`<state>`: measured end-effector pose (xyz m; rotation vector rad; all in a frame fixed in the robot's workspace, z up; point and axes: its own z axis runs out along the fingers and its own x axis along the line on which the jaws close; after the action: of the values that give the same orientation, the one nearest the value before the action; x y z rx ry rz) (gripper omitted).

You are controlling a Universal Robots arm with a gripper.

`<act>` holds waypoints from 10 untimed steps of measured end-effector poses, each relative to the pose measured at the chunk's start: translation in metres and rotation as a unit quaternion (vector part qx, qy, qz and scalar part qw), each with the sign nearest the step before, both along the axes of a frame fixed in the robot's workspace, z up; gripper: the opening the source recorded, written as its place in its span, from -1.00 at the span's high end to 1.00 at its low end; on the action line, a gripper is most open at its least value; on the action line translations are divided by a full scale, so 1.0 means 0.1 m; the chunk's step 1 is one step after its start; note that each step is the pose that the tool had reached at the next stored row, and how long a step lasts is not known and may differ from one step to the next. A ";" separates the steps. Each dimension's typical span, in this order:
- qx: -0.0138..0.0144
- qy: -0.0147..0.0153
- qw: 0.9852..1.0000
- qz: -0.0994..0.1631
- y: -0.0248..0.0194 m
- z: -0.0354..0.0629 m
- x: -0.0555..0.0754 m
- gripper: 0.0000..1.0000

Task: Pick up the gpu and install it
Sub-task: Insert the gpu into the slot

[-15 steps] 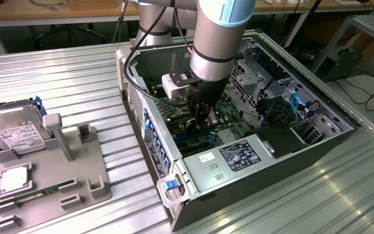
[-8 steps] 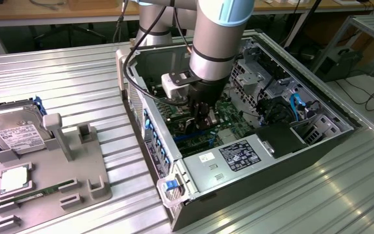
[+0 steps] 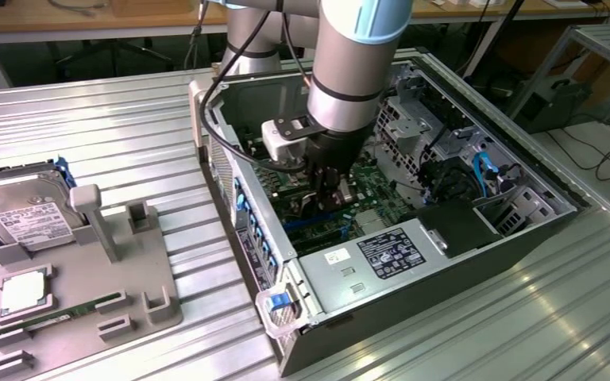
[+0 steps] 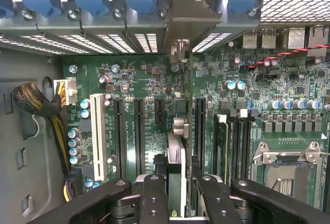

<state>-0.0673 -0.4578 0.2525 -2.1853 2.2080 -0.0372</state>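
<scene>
Gpu edge-on between claw fingers

A ribbed metal table carries everything; on it, toward the exterior view's right, lies an open computer case on its side; toward the exterior view's left sits a grey parts holder, resting flat on the ribs; the two stand just beside each other, a narrow strip of bare table between them
</scene>
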 end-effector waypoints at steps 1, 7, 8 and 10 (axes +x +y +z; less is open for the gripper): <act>0.000 0.000 1.000 0.000 0.000 -0.005 0.00 0.46; 0.000 0.000 1.000 0.000 0.000 -0.021 0.00 0.46; 0.000 0.000 1.000 0.000 0.000 -0.021 0.00 0.46; 0.000 0.000 1.000 0.000 0.000 -0.021 0.00 0.46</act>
<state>-0.0673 -0.4578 0.2503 -2.1850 2.2078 -0.0357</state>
